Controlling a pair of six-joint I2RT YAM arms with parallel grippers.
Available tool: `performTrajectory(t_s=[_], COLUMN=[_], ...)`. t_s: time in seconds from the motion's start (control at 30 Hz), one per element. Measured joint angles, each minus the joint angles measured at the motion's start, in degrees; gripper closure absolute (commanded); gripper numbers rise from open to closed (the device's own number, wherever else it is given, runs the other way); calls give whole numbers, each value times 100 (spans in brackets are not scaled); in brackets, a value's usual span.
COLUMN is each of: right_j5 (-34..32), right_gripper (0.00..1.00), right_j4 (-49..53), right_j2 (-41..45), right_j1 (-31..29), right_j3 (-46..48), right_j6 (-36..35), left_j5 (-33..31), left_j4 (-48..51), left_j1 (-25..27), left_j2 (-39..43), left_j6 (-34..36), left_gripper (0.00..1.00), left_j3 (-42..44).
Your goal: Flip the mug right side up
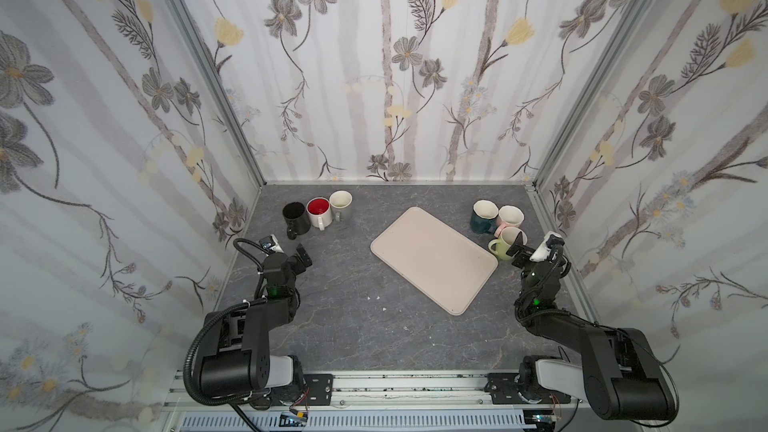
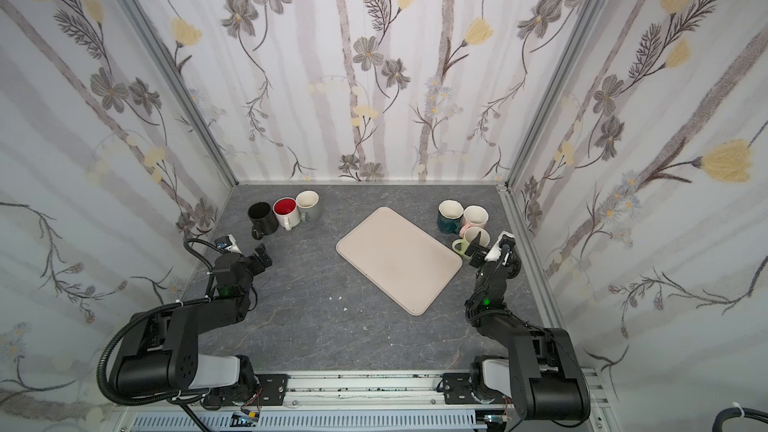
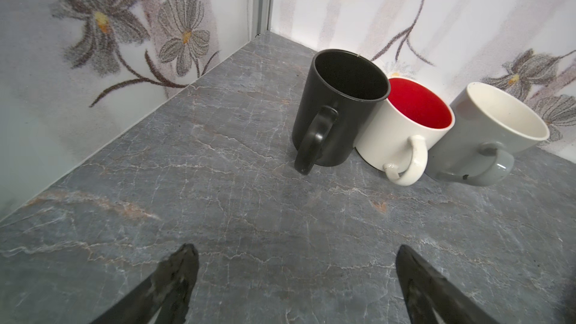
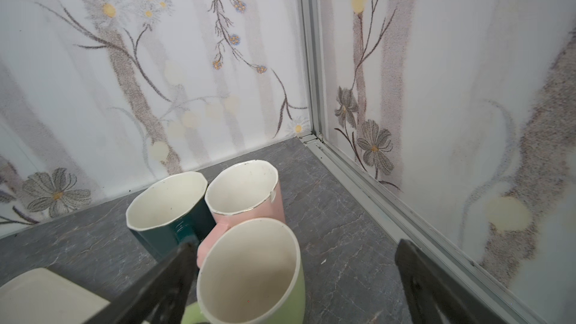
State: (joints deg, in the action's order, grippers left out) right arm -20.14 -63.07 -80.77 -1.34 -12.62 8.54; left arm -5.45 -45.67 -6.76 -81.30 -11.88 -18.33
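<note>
Right gripper (image 4: 294, 243), jaws spread wide and empty, poised over green mug (image 4: 249, 275) standing rim-up just right of tray (image 1: 432, 259); hazard: a careless swing could topple it against the close-packed pink mug (image 4: 246, 188).

I see the left arm (image 1: 249, 338) at seven o'clock and the right arm (image 1: 602, 347) at five, both matte black with pale grey shoulder housings (image 1: 282, 371), bolted on black plates (image 1: 318, 388) to a silver rail (image 1: 415, 386). A ribbed black conduit (image 1: 190, 353) loops beside the left; green lights (image 1: 273, 292) glow on both forearms. The left gripper (image 3: 294, 247) has scuffed, tapered black fingers (image 3: 174, 278).
</note>
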Motion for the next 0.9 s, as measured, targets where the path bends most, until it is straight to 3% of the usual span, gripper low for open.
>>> performTrajectory(t_s=[0.47, 0.9], right_j5=[212, 435], right_gripper=[0, 0], right_j4=[-109, -997], right_j2=[-236, -501], right_j1=[-138, -157], right_j3=[-195, 254], right_j6=[-306, -457], left_j5=[1003, 870], left_j4=[-120, -258], left_j1=[483, 599], left_j2=[-824, -846], left_j6=[881, 1075], left_gripper=[0, 0], left_j3=[-448, -448])
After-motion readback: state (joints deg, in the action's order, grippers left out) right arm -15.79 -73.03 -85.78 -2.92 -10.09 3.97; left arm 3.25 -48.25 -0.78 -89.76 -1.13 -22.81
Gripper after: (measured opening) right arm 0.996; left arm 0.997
